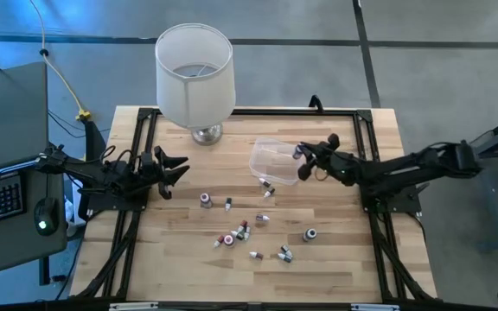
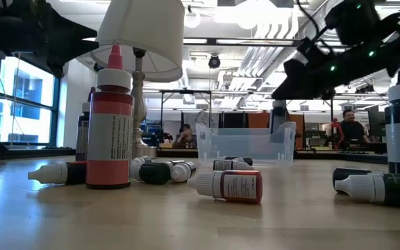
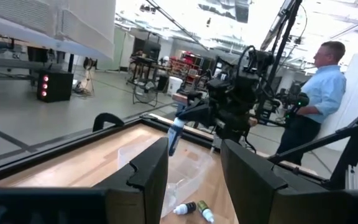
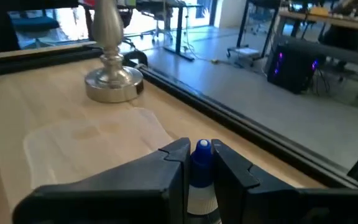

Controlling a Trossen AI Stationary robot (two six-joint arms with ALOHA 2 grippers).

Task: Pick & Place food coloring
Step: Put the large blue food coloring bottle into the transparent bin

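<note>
High view: right end effector (image 1: 303, 161), closed on a blue-capped food coloring bottle (image 4: 202, 171), hangs at the clear tub's (image 1: 271, 157) right rim; the left end effector (image 1: 176, 168), fingers parted, waits well apart.

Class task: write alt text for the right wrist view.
The right gripper is shut on a blue-capped food coloring bottle, above a clear plastic tub on the wooden table. A silver lamp base stands beyond.
</note>
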